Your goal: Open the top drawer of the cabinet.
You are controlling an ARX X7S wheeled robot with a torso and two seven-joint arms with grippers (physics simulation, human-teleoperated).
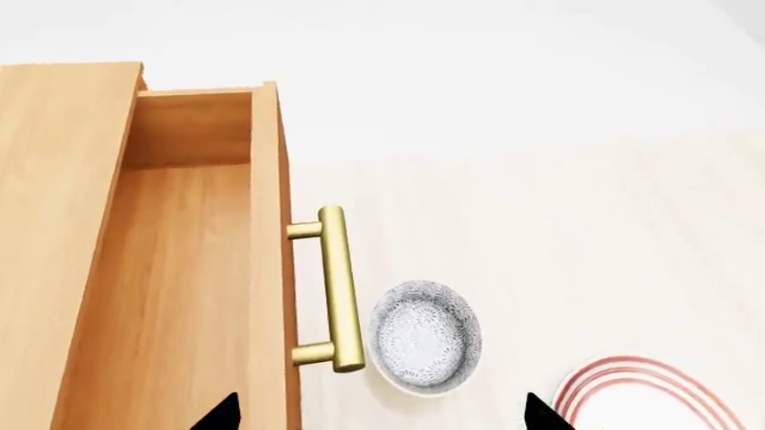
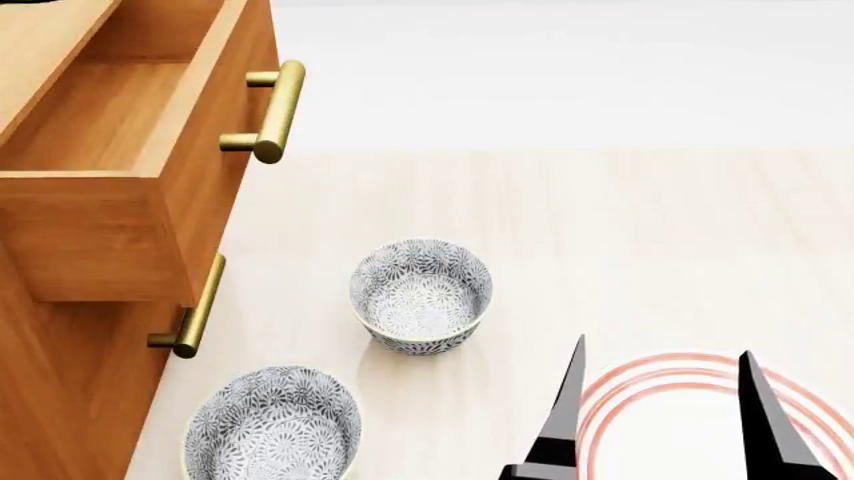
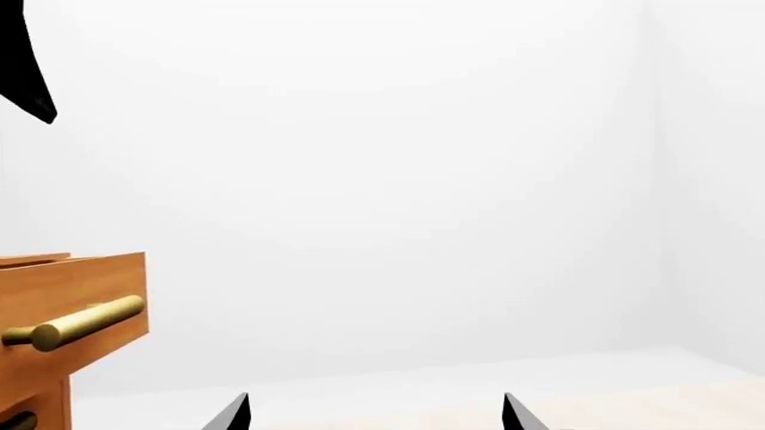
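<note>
2 patterned bowls (image 2: 420, 295) sit right of the cabinet (image 2: 60, 400); its top drawer (image 2: 127, 130) stands pulled out; both grippers (image 2: 661, 420) released, empty.

Pale wood floor (image 2: 641, 220) — cabinet (image 2: 54, 400), two patterned bowls (image 2: 420, 295), red-ringed plate (image 2: 667, 400)

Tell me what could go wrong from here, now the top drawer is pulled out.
1. The top drawer juts well out of the cabinet; an arm sweeping back could hit its brass handle.
2. Two patterned bowls and a red-ringed plate lie below; the right gripper, jaws open over the plate, might knock them if lowered.
</note>
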